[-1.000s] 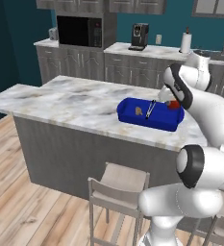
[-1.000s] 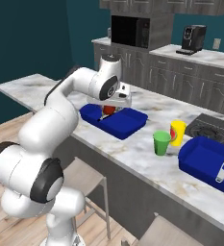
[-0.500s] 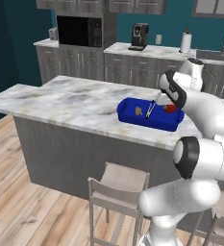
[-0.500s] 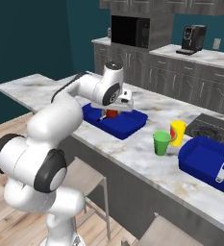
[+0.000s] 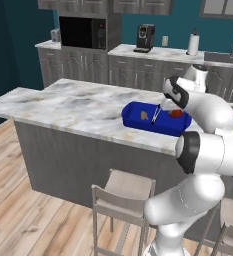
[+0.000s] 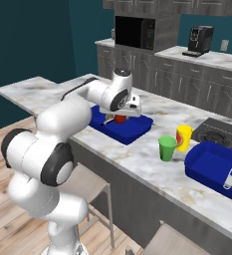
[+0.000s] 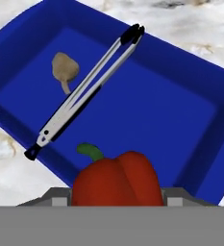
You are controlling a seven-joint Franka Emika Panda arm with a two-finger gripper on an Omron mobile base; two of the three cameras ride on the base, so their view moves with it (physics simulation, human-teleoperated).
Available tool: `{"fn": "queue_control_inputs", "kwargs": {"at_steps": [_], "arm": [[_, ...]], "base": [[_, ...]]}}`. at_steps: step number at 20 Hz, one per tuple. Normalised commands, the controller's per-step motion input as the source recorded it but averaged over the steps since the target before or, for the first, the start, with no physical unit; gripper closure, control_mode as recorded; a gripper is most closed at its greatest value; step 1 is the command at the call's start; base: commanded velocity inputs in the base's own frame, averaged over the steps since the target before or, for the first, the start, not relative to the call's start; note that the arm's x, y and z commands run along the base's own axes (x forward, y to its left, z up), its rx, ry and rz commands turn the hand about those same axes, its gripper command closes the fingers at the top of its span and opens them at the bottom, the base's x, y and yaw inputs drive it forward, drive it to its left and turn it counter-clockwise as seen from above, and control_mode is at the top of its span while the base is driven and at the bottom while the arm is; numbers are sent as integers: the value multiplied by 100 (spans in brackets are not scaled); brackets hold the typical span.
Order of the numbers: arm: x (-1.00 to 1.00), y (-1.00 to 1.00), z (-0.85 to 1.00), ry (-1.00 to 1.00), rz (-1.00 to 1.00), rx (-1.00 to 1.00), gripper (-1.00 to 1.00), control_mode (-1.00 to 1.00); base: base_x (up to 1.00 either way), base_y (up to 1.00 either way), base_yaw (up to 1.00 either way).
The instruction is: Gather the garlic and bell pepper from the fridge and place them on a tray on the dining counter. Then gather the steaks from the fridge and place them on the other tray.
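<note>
One pepper [image 7: 117, 180] sits clenched in my claw [image 6: 118, 117], hanging over the tray's [image 7: 190, 77] near edge on the table [image 5: 73, 107]; garlic [image 7: 64, 68] apparently already lies inside beside tongs [image 7: 87, 86].

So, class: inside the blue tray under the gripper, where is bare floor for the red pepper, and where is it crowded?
The blue plastic tray is bare right of the long metal tongs, up to its far wall. The left is crowded: tan garlic bulb beside the tongs. The glossy red bell pepper sits between the gripper's jaws.

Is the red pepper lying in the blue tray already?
No, the red pepper is held in the end effector above the blue tray, where only the garlic and tongs lie.
</note>
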Motion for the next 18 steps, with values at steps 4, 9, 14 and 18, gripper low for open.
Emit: {"fn": "queue_control_inputs", "kwargs": {"at_steps": [4, 9, 14, 18], "arm": [[27, -3, -22, 0, 0, 0, 100, -100], [28, -9, -22, 0, 0, 0, 100, -100], [26, -10, -19, 0, 0, 0, 100, -100], [29, -3, -18, 0, 0, 0, 100, -100]], "base": [[0, 0, 0], [0, 0, 0], [0, 0, 0], [0, 0, 0]]}}
